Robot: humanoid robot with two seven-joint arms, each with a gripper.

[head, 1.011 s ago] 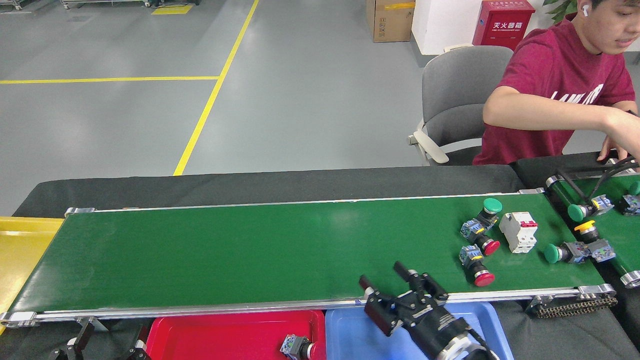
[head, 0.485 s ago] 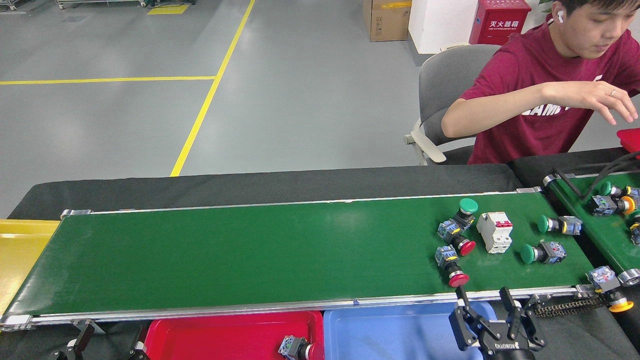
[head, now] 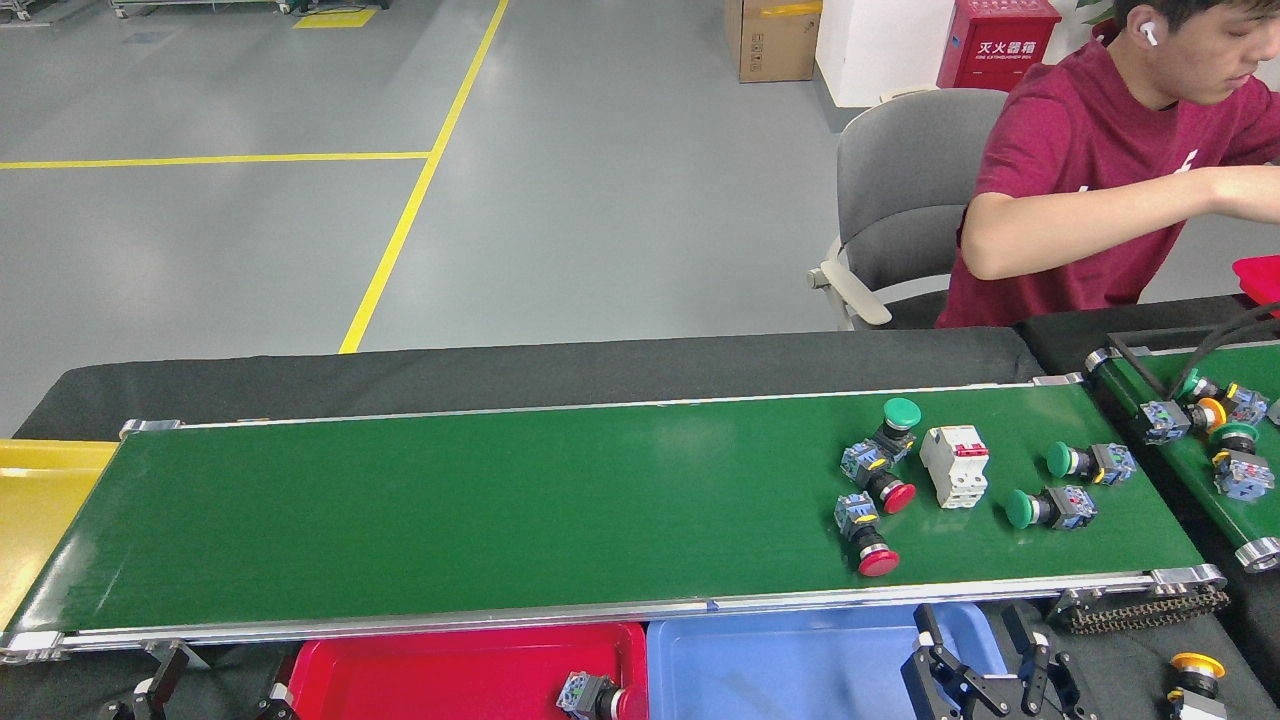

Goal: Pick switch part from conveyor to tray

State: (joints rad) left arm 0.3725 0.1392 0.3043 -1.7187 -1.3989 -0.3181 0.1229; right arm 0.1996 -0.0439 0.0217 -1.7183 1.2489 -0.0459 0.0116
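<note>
Switch part [head: 866, 535], red cap on a blue-grey block, lies at the conveyor's [head: 500, 510] four o'clock. Right gripper [head: 990, 650] gapes wide, empty; left claw only partly seen.

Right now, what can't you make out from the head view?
- Left gripper: only dark parts at the bottom edge; open or shut unclear.
- Right gripper: body cut off by the bottom edge.
- Switch part in the red tray: cut by the bottom edge.
- Yellow-capped part, bottom right: partly cropped.
- Printing on the white breaker on the conveyor: too small to read.
</note>
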